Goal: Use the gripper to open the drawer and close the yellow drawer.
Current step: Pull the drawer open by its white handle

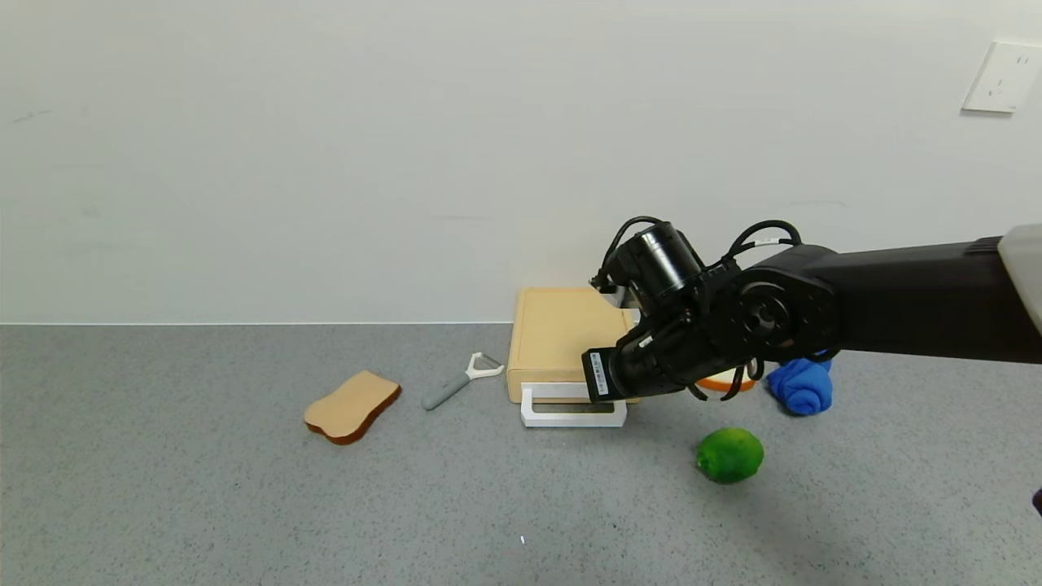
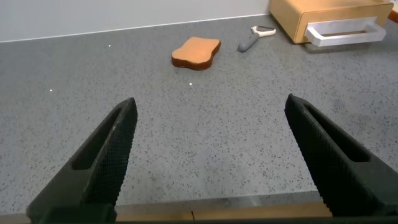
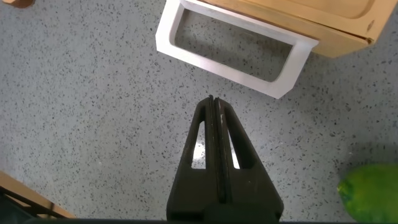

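The pale yellow-tan drawer (image 1: 558, 334) stands at the back of the grey counter, its white loop handle (image 1: 570, 411) facing me. The tray looks pushed in. My right gripper (image 1: 619, 382) hangs over the drawer's front right corner. In the right wrist view its fingers (image 3: 212, 112) are shut on nothing, just short of the handle (image 3: 230, 50) and not touching it, with the drawer (image 3: 298, 18) beyond. My left gripper (image 2: 211, 109) is open and empty over the counter's near edge, far from the drawer (image 2: 329, 12). The left arm is out of the head view.
A tan bread slice (image 1: 352, 405) and a grey-handled peeler (image 1: 460, 381) lie left of the drawer. A green lime (image 1: 729, 455) lies in front right, a blue cloth (image 1: 802, 385) and an orange object (image 1: 724, 381) to the right. A wall stands behind.
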You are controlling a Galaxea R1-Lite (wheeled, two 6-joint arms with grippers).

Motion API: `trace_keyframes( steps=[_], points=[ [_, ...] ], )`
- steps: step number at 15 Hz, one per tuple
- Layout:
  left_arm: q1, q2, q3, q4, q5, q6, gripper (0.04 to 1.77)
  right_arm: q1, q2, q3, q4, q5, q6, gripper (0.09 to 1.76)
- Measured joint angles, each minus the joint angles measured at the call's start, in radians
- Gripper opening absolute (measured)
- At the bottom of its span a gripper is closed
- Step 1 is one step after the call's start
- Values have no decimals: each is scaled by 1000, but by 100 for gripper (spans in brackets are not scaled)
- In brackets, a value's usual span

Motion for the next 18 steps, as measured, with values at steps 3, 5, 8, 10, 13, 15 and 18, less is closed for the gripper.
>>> trace_keyframes(
  steps=[3, 5, 8, 10, 13, 15, 18],
  points=[
    [0, 0, 0, 0, 0, 0, 172, -3, -3, 2, 2, 45, 0, 11],
    [0, 0, 0, 0, 0, 0, 172, -9, -9, 4, 2, 76, 0, 11],
    [0, 0, 0, 0, 0, 0, 172, -11, -10, 4, 2, 79, 0, 11],
    [0, 0, 0, 0, 0, 0, 172, -14, -9, 4, 1, 88, -2, 11],
    [0, 0, 0, 0, 0, 0, 172, -31, -1, -12, -1, 145, -6, 11],
    [0, 0, 0, 0, 0, 0, 172, -42, 22, -49, -1, 151, -5, 11],
    [0, 0, 0, 0, 0, 0, 172, -46, 81, -132, 11, 152, -6, 11]
  ],
)
